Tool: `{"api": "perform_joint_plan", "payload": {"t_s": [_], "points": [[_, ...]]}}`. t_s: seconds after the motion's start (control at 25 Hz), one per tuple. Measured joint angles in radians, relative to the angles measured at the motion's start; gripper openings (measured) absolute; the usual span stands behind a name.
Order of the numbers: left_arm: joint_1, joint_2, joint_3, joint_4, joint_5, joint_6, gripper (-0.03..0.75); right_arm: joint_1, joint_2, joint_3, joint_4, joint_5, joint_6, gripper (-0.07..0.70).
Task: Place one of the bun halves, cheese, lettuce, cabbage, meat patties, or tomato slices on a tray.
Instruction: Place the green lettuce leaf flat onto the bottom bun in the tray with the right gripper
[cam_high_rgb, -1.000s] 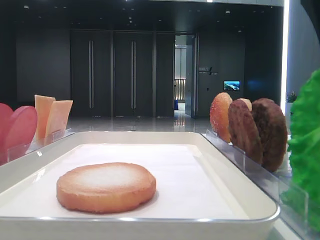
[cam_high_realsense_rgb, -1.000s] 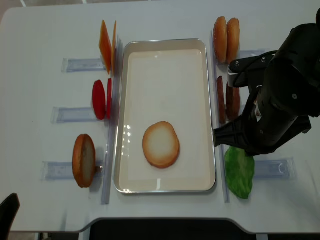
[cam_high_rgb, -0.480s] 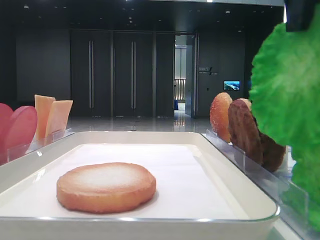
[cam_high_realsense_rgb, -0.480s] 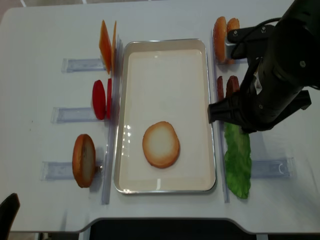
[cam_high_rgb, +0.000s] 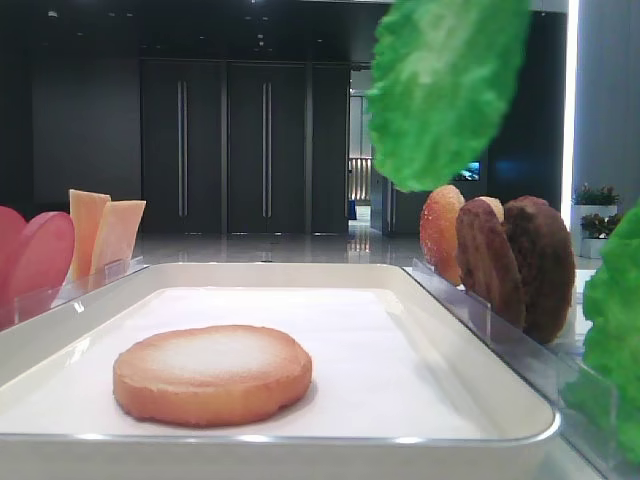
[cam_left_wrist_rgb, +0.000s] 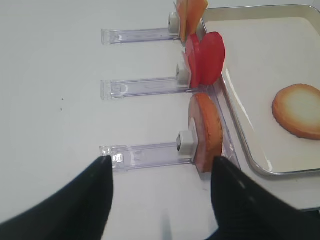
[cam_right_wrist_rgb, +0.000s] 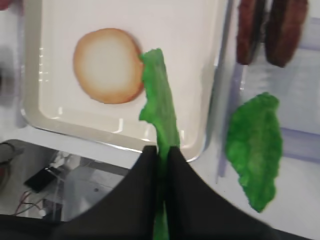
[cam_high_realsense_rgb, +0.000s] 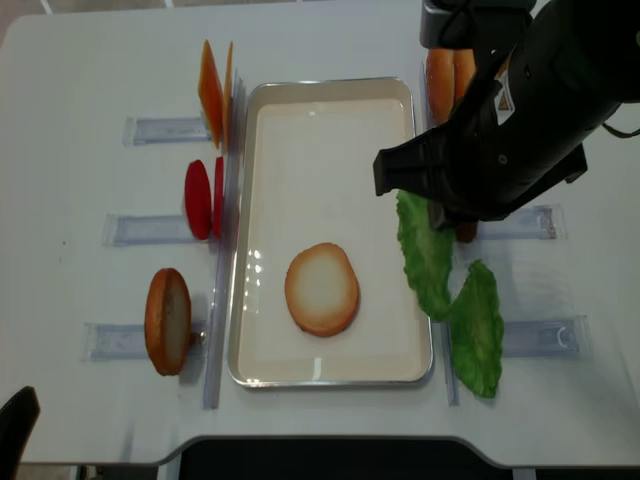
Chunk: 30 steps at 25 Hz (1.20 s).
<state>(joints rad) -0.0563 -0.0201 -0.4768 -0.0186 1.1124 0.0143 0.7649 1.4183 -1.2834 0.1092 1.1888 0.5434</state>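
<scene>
My right gripper (cam_right_wrist_rgb: 161, 150) is shut on the edge of a bright green lettuce (cam_right_wrist_rgb: 160, 105) leaf. The leaf hangs in the air over the tray's right rim (cam_high_realsense_rgb: 425, 255) and shows high up in the exterior high view. The white tray (cam_high_realsense_rgb: 330, 110) holds one bun half (cam_high_realsense_rgb: 321, 288) lying pale face up. A second lettuce leaf (cam_high_realsense_rgb: 476, 330) stays in its rack right of the tray. My left gripper (cam_left_wrist_rgb: 160, 165) is open and empty above the table, just before an upright bun half (cam_left_wrist_rgb: 205, 130).
Left of the tray, clear racks hold cheese (cam_high_realsense_rgb: 213, 92), tomato slices (cam_high_realsense_rgb: 200, 198) and an upright bun (cam_high_realsense_rgb: 168, 320). On the right stand meat patties (cam_right_wrist_rgb: 272, 27) and more buns (cam_high_rgb: 440, 230). The right arm's black body (cam_high_realsense_rgb: 520, 110) covers the right racks from above.
The right gripper has lifted one lettuce leaf out of the right rack and carried it up and left to the tray's right rim. The left gripper has not moved.
</scene>
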Motion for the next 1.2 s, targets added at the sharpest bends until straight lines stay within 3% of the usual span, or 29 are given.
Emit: {"api": "perform_joint_plan", "payload": {"t_s": [0.52,0.8,1.08,1.2], "points": [[0.000,0.000,0.000,0.000,0.000,0.000,0.471,0.001,0.018,0.053,0.277,-0.364,-0.225,0.014],[0.000,0.000,0.000,0.000,0.000,0.000,0.471,0.001,0.124,0.060,0.523,-0.433,-0.461,0.014],[0.000,0.000,0.000,0.000,0.000,0.000,0.471,0.001,0.228,0.060,0.726,-0.454,-0.678,0.014],[0.000,0.000,0.000,0.000,0.000,0.000,0.471,0.001,0.265,0.060,0.762,-0.458,-0.720,0.014]]}}
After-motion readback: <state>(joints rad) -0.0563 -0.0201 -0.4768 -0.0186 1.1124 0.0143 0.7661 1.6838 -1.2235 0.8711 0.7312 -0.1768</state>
